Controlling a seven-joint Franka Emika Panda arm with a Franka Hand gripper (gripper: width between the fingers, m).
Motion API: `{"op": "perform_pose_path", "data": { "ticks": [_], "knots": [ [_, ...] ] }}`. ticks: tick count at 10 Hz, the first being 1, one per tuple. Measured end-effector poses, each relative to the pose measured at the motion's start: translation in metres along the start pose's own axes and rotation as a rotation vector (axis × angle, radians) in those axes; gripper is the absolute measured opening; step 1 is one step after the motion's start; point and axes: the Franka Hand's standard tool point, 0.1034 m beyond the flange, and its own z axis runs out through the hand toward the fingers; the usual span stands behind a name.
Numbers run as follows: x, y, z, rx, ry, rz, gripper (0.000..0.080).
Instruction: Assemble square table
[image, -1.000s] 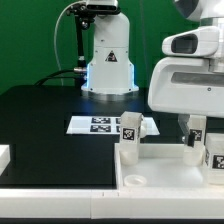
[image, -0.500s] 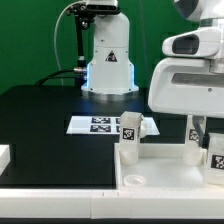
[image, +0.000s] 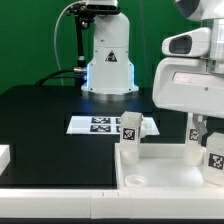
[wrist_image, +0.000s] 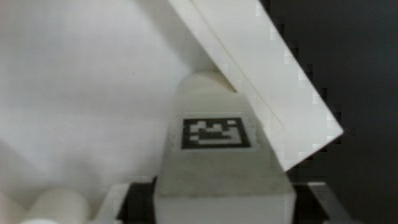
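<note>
The white square table top (image: 150, 172) lies at the front of the exterior view, rim up. One white leg (image: 129, 138) with a black-and-white tag stands upright at its far corner on the exterior view's left. Two more legs (image: 193, 148) (image: 214, 152) stand at the right side under the arm's big white hand. My gripper (image: 201, 128) reaches down there. In the wrist view the gripper (wrist_image: 217, 206) has a dark finger (wrist_image: 137, 203) on each side of a tagged leg (wrist_image: 217, 150) and is shut on it. The top's rim (wrist_image: 267, 70) runs past it. Which right-hand leg is held is not clear.
The marker board (image: 100, 124) lies flat on the black table behind the top. The white robot base (image: 108, 60) stands at the back. A white block (image: 4, 156) sits at the left edge. A green wall is behind.
The arm's white hand has turned a little in place. The legs and the table top stay where they were.
</note>
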Motion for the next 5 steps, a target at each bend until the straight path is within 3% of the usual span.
{"op": "perform_pose_path", "data": {
  "ticks": [3, 5],
  "knots": [
    [-0.0041, -0.0007, 0.0015, 0.005, -0.005, 0.508, 0.0284],
    [-0.0038, 0.0000, 0.0017, 0.009, -0.014, 0.605, 0.0284]
  ]
}}
